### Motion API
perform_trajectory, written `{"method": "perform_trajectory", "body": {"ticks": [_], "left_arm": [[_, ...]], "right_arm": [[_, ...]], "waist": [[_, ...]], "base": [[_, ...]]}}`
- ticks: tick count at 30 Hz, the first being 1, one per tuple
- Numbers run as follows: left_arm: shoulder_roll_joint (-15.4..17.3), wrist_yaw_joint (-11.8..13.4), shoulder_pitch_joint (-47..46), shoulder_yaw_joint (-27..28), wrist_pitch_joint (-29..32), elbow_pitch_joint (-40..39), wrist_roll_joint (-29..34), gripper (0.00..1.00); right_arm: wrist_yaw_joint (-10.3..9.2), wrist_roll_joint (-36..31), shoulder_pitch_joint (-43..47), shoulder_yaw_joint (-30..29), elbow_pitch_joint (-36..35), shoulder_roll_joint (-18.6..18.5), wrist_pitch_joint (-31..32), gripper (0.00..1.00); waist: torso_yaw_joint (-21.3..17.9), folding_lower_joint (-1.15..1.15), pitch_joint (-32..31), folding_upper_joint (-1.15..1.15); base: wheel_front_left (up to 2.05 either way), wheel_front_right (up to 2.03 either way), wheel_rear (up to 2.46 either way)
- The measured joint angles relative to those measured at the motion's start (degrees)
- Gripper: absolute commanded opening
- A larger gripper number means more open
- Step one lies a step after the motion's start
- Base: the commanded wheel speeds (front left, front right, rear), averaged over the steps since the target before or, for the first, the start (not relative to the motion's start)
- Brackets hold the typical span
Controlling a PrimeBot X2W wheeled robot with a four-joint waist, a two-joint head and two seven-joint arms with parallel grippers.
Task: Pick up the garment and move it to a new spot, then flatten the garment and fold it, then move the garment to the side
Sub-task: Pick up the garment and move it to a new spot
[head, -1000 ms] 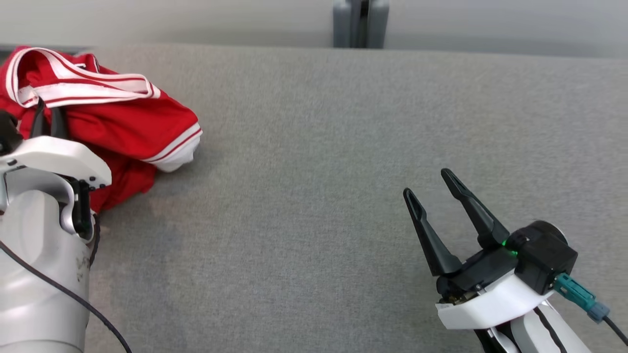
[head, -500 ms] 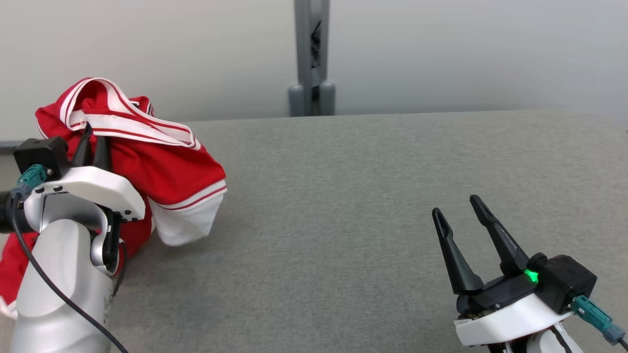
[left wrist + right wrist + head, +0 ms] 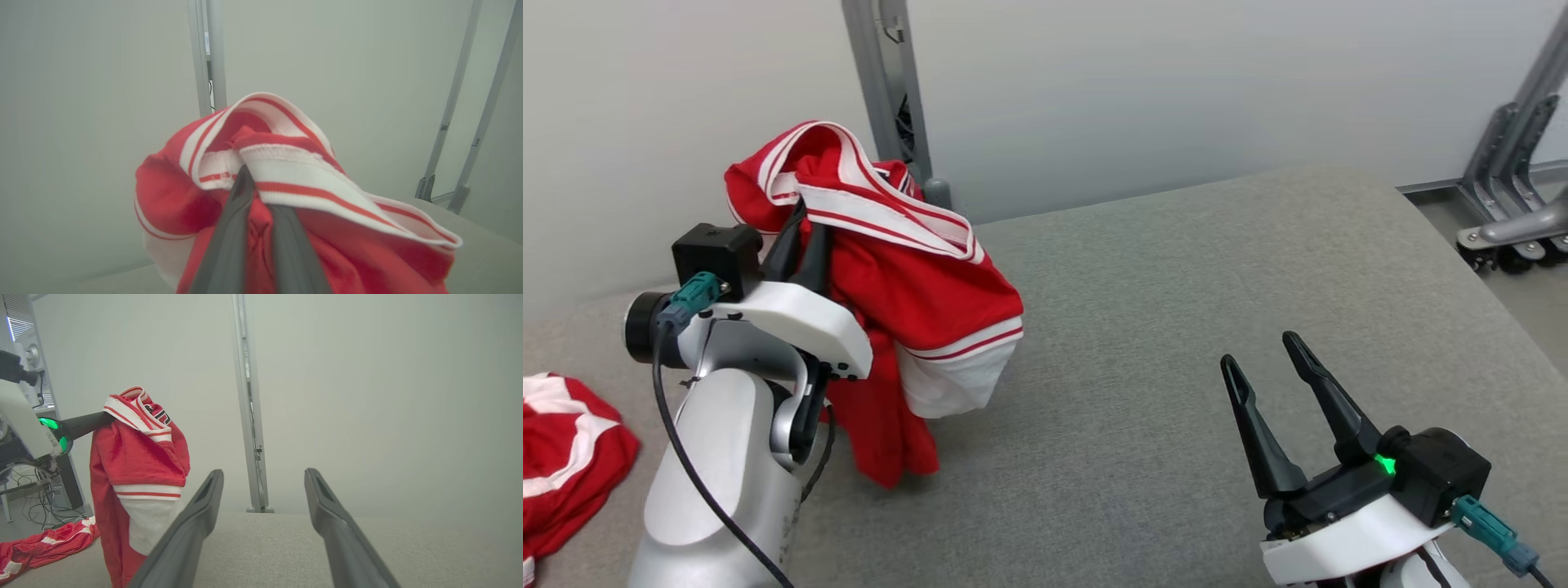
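**Red garment hangs from the left tool above the grey surface**

The garment (image 3: 915, 302) is red with white bands edged in thin red stripes. It hangs bunched from the left tool (image 3: 805, 237), over the left part of the surface (image 3: 1176, 269). A striped band loops over the top of the bundle. A white-ended sleeve or hem droops on the side towards the middle of the surface. The longest red fold reaches down to the surface or just above it, and the head view does not settle which.

In the left wrist view the two dark fingers (image 3: 235, 228) run nearly together, pinched narrow on the cloth. One tip sits right under the white striped band (image 3: 310, 179) and the other is buried in red fabric. In the right wrist view the garment (image 3: 139, 457) drapes straight down from those fingers, well clear of the right arm.

The right tool (image 3: 1260, 353) hovers over the right front of the surface, well apart from the garment. Its fingers are spread wide with nothing between them, which the right wrist view also shows (image 3: 263, 473).

A second red and white cloth (image 3: 564, 441) lies crumpled at the far left edge, beside the left arm. Behind the surface stand a pale wall and a grey upright post (image 3: 886, 90). A grey metal frame on casters (image 3: 1511, 196) stands at the far right.
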Motion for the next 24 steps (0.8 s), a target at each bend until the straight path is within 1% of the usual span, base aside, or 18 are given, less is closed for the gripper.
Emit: {"method": "perform_trajectory", "body": {"ticks": [1, 9, 10, 12, 13, 15, 21, 24], "left_arm": [[-0.53, -0.01, -0.32, -0.94, 0.00, 0.00, -0.24, 0.00], [-1.60, 0.03, -2.83, -4.34, -1.22, 3.47, -0.49, 0.00], [-1.68, -0.05, -3.00, -4.66, -1.74, 4.13, -0.54, 0.00], [-1.80, -1.05, -3.23, -5.46, -2.37, 6.03, -1.01, 0.00], [-1.92, -1.07, -3.21, -5.77, -2.80, 7.39, -1.10, 0.00], [-1.96, -1.52, -3.11, -6.02, -3.82, 10.25, -1.53, 0.00], [-1.87, 0.05, -2.05, -5.64, -6.48, 20.38, -2.02, 0.00], [-1.97, -0.03, -2.31, -6.30, -7.60, 24.24, -1.99, 0.00]], "right_arm": [[0.01, 0.03, -0.03, 0.56, 0.12, 0.09, 0.00, 1.00], [0.00, 0.24, -1.55, 0.89, 0.14, 0.10, 0.00, 1.00], [0.00, 0.32, -1.65, 0.89, 0.08, 0.12, 0.00, 1.00], [0.00, 0.53, -1.83, 0.88, 0.04, 0.11, 0.00, 1.00], [0.00, 0.53, -1.89, 0.86, 0.04, 0.13, 0.00, 1.00], [0.00, 0.55, -1.99, 1.20, 0.07, 0.24, 0.00, 1.00], [0.00, 0.59, -2.70, 1.37, 0.07, 0.97, 0.00, 1.00], [0.01, 0.51, -2.88, 1.20, 0.07, 1.16, 0.00, 1.00]], "waist": [[-1.56, 0.00, -0.10, 0.00], [-7.84, 0.00, 0.51, 0.00], [-8.54, 0.00, 0.70, 0.00], [-9.77, 0.00, 1.17, 0.00], [-10.32, 0.00, 1.46, 0.00], [-11.26, 0.00, 2.06, 0.00], [-13.01, 0.00, 4.08, 0.00], [-13.00, 0.00, 5.02, 0.00]], "base": [[0.00, 0.00, 0.00], [0.00, 0.00, 0.00], [0.00, 0.00, 0.00], [0.00, 0.00, 0.00], [0.00, 0.00, 0.00], [0.00, 0.00, 0.00], [0.00, 0.00, 0.00], [0.00, 0.00, 0.00]]}}
